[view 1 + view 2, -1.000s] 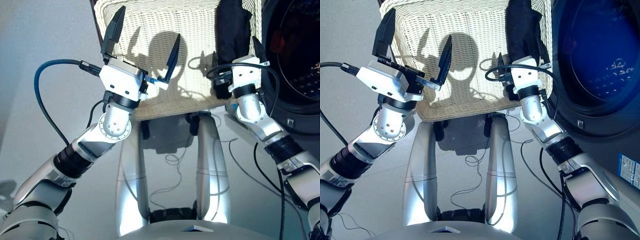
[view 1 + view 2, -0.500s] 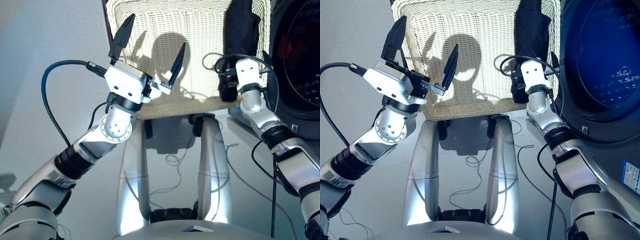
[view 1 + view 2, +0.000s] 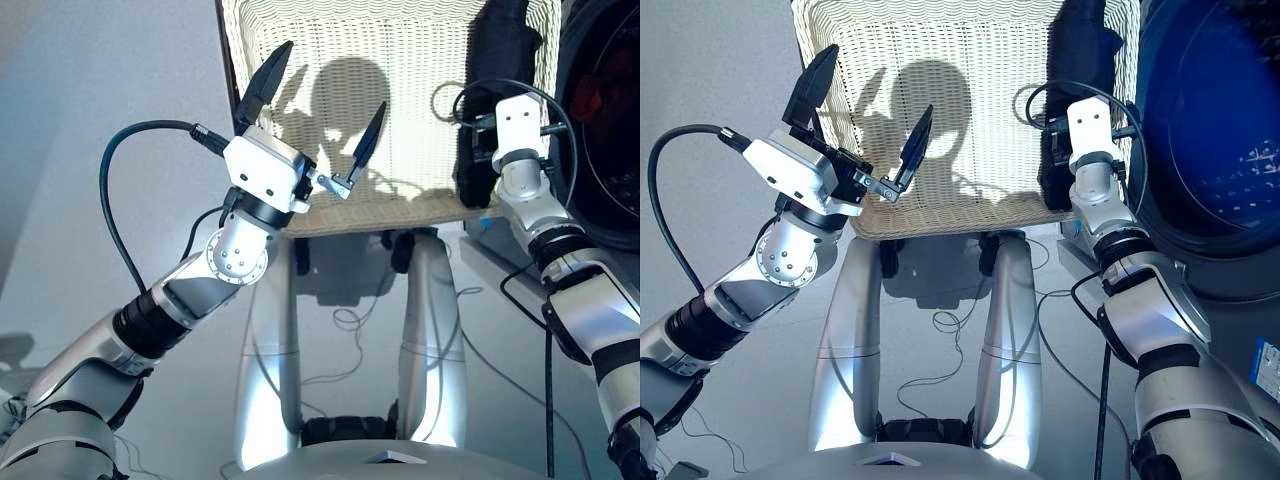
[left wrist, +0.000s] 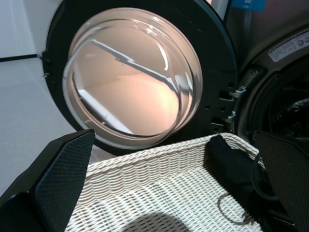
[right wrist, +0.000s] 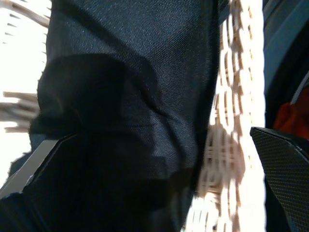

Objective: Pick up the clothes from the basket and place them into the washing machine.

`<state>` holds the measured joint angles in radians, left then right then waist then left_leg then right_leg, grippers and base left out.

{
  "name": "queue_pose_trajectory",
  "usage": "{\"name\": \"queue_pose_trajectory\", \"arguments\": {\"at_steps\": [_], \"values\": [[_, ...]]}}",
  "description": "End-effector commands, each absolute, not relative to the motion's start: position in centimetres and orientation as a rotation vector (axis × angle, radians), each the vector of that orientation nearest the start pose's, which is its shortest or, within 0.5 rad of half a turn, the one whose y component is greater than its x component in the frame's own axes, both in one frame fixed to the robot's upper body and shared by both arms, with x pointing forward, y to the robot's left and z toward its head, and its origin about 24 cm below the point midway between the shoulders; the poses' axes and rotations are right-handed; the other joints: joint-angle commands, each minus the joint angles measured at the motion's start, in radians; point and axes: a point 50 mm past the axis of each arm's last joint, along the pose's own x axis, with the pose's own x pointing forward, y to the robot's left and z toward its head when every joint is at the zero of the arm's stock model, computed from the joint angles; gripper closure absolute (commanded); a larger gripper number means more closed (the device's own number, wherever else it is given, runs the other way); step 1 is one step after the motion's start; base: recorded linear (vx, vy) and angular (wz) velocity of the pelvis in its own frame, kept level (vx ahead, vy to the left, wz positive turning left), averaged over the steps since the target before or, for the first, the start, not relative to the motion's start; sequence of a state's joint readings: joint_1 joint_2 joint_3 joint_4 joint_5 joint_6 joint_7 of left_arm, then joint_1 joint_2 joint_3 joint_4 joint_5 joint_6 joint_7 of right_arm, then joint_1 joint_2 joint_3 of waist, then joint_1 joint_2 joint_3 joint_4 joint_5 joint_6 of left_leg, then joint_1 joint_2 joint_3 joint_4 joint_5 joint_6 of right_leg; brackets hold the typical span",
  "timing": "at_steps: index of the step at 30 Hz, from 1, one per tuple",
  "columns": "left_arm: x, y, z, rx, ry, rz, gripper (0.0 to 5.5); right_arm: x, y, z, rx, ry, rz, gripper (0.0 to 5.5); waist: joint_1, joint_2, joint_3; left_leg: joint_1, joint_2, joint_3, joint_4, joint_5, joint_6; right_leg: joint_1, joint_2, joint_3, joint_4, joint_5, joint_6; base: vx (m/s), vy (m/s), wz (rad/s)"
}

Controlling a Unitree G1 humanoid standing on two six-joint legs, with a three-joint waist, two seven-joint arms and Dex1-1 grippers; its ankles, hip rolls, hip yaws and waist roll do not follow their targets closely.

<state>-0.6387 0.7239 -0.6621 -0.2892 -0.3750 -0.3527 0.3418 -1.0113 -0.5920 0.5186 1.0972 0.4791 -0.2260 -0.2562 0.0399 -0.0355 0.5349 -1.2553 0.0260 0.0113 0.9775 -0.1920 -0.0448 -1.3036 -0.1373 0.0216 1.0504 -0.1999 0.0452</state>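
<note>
The cream-white wicker basket [image 3: 420, 60] stands in front of me on a stand. One black rolled garment [image 3: 505, 50] lies along the basket's right side, next to the washing machine [image 3: 610, 150]. My right gripper [image 5: 154, 154] is open and tipped down over the near end of the black garment, one finger on each side of it. My left gripper [image 3: 318, 100] is open and empty above the basket's near left part. Something coral-red [image 3: 585, 95] shows inside the machine's drum. The round glass door [image 4: 135, 77] stands swung open beyond the basket.
A blue cable [image 3: 110, 210] loops off my left wrist, and a black cable [image 3: 470, 95] loops at my right wrist over the basket. Thin wires [image 3: 350, 330] trail on the grey floor on the near side of the basket.
The basket has shifted slightly in view. My right gripper has tipped from fingers-up to pointing down onto the black garment's near end. My left gripper stays open over the basket.
</note>
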Motion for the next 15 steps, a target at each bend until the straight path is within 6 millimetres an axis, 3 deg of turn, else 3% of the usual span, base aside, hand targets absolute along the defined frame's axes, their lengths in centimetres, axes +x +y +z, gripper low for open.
{"name": "queue_pose_trajectory", "arguments": {"at_steps": [1, 2, 8, 9, 10, 11, 15], "values": [[22.9, 7.7, 23.7, 0.019, -0.962, -0.637, 0.0, 39.7, -26.5, 16.6, -0.347, -0.081, -0.312, 0.0, -0.003, 0.094, -0.015, 0.021, 0.007, 0.001, -0.007, -0.005, -0.026, 0.025, 0.029, -0.01, -0.004, -0.018, 0.047, 0.0, 0.0, 0.0], [23.0, 7.8, 23.9, 0.025, -0.97, -0.636, 0.0, 39.8, -26.5, 16.9, -0.336, -0.088, -0.311, 0.0, -0.002, 0.094, -0.015, -0.002, 0.007, 0.004, -0.014, 0.019, -0.023, 0.001, 0.028, -0.013, -0.011, 0.005, 0.044, 0.0, 0.0, 0.0], [23.1, 7.9, 23.7, 0.021, -0.954, -0.631, 0.0, 39.9, -25.8, 16.0, -0.33, -0.051, -0.26, 0.0, -0.002, 0.094, -0.015, -0.015, 0.016, 0.009, -0.008, 0.015, -0.029, -0.007, 0.024, -0.028, -0.015, 0.004, 0.048, -0.011, 0.003, 0.003], [23.1, 7.9, 23.7, 0.021, -0.955, -0.626, 0.0, 40.0, -25.6, 15.8, -0.33, -0.044, -0.251, 1.12, -0.001, 0.095, -0.015, -0.017, 0.015, 0.008, -0.012, 0.019, -0.029, -0.009, 0.024, -0.03, -0.015, 0.005, 0.048, 0.0, 0.0, 0.0], [23.1, 8.0, 23.7, 0.02, -0.952, -0.624, 0.0, 39.9, -25.5, 15.5, -0.33, -0.035, -0.244, 2.76, -0.001, 0.094, -0.015, -0.018, 0.015, 0.008, -0.006, 0.016, -0.029, -0.009, 0.023, -0.032, -0.009, 0.002, 0.047, 0.0, 0.0, 0.0], [23.2, 8.0, 23.7, 0.021, -0.952, -0.622, 0.0, 39.9, -25.4, 15.3, -0.329, -0.031, -0.238, 5.5, -0.001, 0.095, -0.015, -0.018, 0.015, 0.008, -0.006, 0.017, -0.029, -0.009, 0.022, -0.033, -0.007, 0.0, 0.046, 0.0, 0.0, 0.0], [23.2, 8.1, 23.6, 0.012, -0.945, -0.615, 0.0, 39.9, -25.2, 14.7, -0.292, -0.018, -0.233, 5.5, -0.003, 0.094, -0.015, -0.014, 0.014, 0.008, -0.007, 0.017, -0.029, -0.006, 0.02, -0.034, -0.006, -0.001, 0.044, 0.0, 0.0, 0.0]]}}
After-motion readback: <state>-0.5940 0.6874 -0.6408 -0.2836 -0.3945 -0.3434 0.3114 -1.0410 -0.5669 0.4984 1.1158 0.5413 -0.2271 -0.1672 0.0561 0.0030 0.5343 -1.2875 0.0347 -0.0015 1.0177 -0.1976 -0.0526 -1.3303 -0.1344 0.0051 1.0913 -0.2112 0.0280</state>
